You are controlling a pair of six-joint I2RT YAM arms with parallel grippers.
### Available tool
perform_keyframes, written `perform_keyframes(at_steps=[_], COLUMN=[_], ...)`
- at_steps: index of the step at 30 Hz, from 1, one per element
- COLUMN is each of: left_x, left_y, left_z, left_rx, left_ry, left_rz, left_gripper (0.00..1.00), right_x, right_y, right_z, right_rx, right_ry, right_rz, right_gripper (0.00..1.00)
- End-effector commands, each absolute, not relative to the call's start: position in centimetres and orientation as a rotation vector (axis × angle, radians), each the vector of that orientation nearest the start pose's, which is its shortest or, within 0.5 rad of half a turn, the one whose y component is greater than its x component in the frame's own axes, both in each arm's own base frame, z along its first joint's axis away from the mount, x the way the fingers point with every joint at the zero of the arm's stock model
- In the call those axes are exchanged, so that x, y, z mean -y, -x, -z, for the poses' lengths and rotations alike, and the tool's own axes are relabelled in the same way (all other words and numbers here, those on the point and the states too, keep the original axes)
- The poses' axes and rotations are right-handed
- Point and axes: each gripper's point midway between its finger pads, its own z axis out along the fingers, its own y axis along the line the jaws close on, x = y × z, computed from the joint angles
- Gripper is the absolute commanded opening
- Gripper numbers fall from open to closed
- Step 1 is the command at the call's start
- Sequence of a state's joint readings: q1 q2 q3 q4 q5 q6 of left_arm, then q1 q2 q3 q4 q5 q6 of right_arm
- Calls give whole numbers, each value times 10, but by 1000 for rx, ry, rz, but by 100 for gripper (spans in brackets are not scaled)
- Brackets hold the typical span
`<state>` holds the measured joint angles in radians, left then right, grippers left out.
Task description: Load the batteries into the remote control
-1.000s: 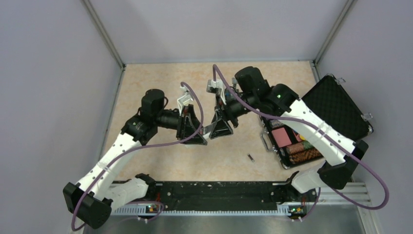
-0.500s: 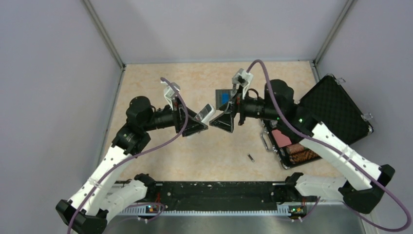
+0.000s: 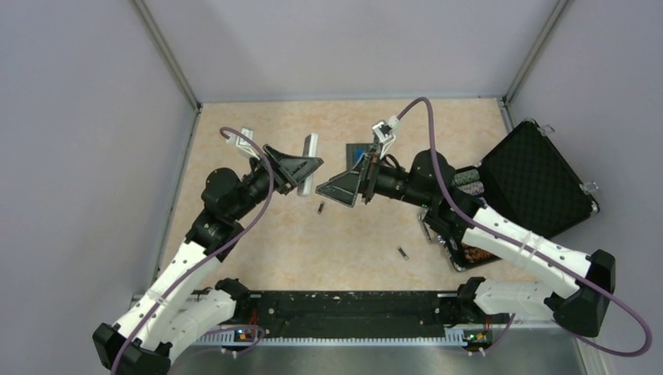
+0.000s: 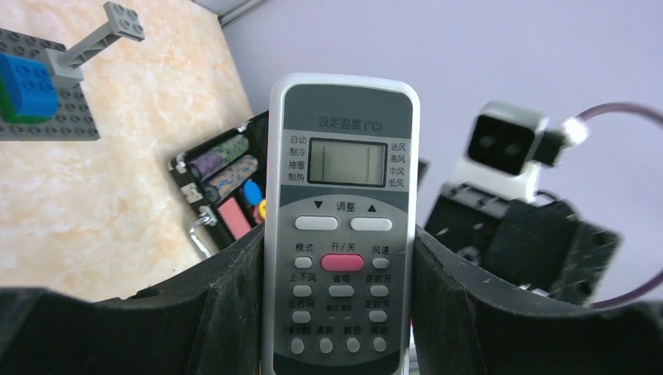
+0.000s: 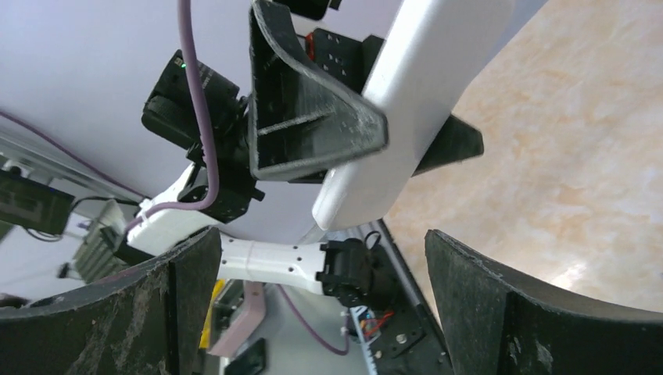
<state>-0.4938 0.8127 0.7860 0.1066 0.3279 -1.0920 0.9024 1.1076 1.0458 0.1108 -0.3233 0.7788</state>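
Looking down from the overhead camera, I see my left gripper (image 3: pixel 305 168) clamped on the remote control (image 3: pixel 310 150) and holding it up off the table (image 3: pixel 352 258), with one thin edge turned toward the camera. On the left wrist feed the handset's button face fills the middle, pinched along both long sides by the black fingers (image 4: pixel 227 312) (the screen end points away from the wrist). My right gripper (image 3: pixel 328 190) sits near the remote at about 4 o'clock. Its jaws are spread wide with nothing between them, and I see no contact. Its wrist feed shows the handset's plain white back ahead of the open fingers (image 5: pixel 180 312). One of the batteries (image 3: pixel 320 208) lies on the table at 6 o'clock from the gap between the two grippers. The other battery (image 3: pixel 403 252) lies well apart, at about 4 o'clock from the first, near the open black case (image 3: pixel 539 180). A grey plate with a blue block (image 3: pixel 358 152) lies at 1 o'clock from the right gripper.
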Motion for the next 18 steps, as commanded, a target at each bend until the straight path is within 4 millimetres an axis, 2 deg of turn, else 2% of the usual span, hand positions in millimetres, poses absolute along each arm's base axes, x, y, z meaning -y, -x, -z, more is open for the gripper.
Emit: perform_keyframes(at_steps=[1,12,18], left_x=[220,224,226], left_y=[-231,-225,-223], left_z=[-407,-413,-414], left_rx=[-1489,-1473,-1468], left_ry=[317,321,304], left_rz=[1622,1702,1726], left_gripper=[0,0,0], right_x=[-367,-398,-404], right_y=[-167,-162,-162], right_z=[-398,-391,-395], right_rx=[-1657,-1760,-1740], right_ry=[220,149,128], right_rz=[-1757,-1949,-2011], right_gripper=[99,99,95])
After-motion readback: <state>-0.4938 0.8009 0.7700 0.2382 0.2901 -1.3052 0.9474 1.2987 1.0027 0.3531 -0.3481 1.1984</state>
